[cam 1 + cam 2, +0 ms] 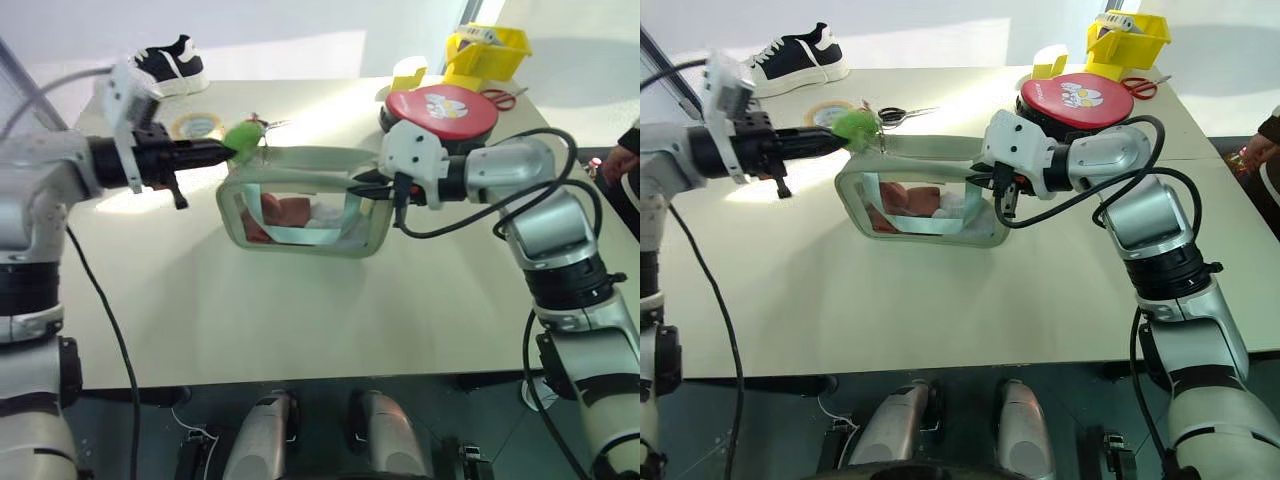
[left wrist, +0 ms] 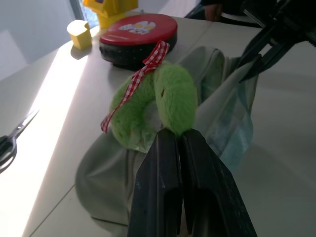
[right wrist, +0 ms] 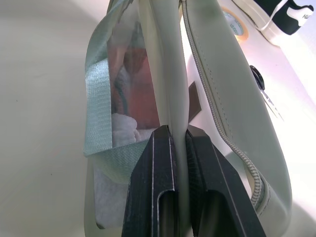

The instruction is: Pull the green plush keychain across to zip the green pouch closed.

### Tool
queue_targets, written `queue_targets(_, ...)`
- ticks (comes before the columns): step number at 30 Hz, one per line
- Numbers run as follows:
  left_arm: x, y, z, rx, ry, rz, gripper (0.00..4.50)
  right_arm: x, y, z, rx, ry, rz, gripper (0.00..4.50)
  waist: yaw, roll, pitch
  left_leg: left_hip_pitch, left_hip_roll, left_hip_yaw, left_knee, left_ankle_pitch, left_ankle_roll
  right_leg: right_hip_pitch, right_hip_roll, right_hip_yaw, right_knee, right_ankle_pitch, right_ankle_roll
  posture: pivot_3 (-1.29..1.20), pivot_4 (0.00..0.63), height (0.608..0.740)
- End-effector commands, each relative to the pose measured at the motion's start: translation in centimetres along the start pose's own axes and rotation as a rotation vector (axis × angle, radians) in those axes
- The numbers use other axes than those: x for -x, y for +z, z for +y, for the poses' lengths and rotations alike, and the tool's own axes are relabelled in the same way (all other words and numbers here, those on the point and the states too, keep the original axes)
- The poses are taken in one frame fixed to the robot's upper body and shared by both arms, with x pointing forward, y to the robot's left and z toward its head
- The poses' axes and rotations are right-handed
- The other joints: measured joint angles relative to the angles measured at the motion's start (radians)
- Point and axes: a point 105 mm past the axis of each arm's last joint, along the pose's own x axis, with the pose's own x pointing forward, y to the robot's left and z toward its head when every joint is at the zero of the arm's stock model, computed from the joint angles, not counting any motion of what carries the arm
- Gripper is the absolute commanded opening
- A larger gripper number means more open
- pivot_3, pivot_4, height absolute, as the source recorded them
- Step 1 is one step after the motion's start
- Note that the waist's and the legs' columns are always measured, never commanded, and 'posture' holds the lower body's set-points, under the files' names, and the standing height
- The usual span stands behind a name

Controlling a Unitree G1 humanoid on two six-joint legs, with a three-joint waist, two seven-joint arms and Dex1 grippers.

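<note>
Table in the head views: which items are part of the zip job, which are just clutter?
In the job:
- green plush keychain, pinched by the left gripper
- green pouch, one end clamped by the right gripper

Lying about:
- sneaker
- tape roll
- black-handled scissors
- red round tin
- yellow bin
- red-handled scissors

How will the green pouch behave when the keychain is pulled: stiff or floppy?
Probably floppy: the pouch sags and folds between the grippers. It seems light, lifted by its top edge. The plush keychain looks soft, so it may squash.
</note>
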Motion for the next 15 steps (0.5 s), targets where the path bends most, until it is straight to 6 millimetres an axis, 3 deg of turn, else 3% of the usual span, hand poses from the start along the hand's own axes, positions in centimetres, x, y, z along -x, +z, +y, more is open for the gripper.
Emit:
queue_targets(1,-0.3,-0.1,0.0,-0.069,0.023,0.029,0.31,0.3,1.3,-0.1,0.057,-0.019,-0.030,0.00,-0.001,0.000,0.000,0.000,0.000,0.000,0.000,0.000,0.000,0.000,0.000,0.000,0.000,0.000,0.000,0.00,0.150,0.740)
queue_targets(4,0.0,0.4,0.5,-0.073,0.036,0.011,1.50,0.4,1.4,-0.1,0.059,-0.022,-0.028,0.00,0.000,0.000,0.000,0.000,0.000,0.000,0.000,0.000,0.000,0.000,0.000,0.000,0.000,0.000,0.000,0.00,0.150,0.740)
queue_targets(9,1.3,1.7,2.1,-0.105,0.108,0.010,4.10,0.5,1.3,0.0,0.059,-0.024,-0.022,0.00,0.000,0.000,0.000,0.000,0.000,0.000,0.001,0.000,0.000,0.000,0.000,0.000,0.000,0.000,0.000,0.00,0.150,0.740)
queue_targets(12,2.6,1.1,1.6,-0.115,0.068,0.066,4.10,0.5,1.2,-0.1,0.060,-0.025,-0.021,0.00,-0.003,0.000,0.000,0.000,0.000,0.000,0.000,0.000,0.000,0.000,0.000,0.000,0.000,0.000,0.000,0.00,0.150,0.740)
queue_targets(15,2.9,-1.1,1.6,-0.102,0.073,0.125,4.10,0.5,1.3,-0.2,0.062,-0.029,-0.025,0.00,-0.002,0.000,0.000,0.000,0.000,0.000,0.000,0.000,0.000,-0.001,0.000,0.000,0.000,0.000,0.000,0.00,0.150,0.740)
